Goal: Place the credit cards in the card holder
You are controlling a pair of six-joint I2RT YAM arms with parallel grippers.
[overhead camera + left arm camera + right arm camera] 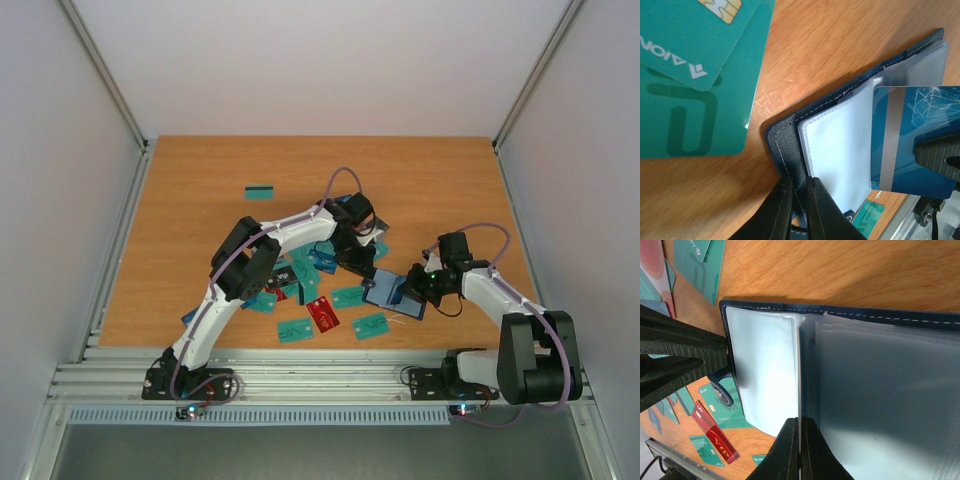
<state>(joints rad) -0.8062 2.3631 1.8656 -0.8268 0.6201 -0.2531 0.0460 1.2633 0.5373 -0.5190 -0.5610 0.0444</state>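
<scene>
From above, I saw the card holder [392,293] lying open on the wooden worktop [200,190], right of centre, between the two arms. The left tool [799,185] was pressed together on the edge of the holder's dark navy cover, pinching it just beside the clear sleeves [765,365]. The right tool [800,424] was pinching a blue card [910,135] with a silver stripe, which overlapped the open sleeves; I could not tell whether it touched them. Other credit cards [293,331], mostly teal with some red ones [323,314], lay scattered left of the holder. A lone teal card [260,192] lay well apart, farther back.
</scene>
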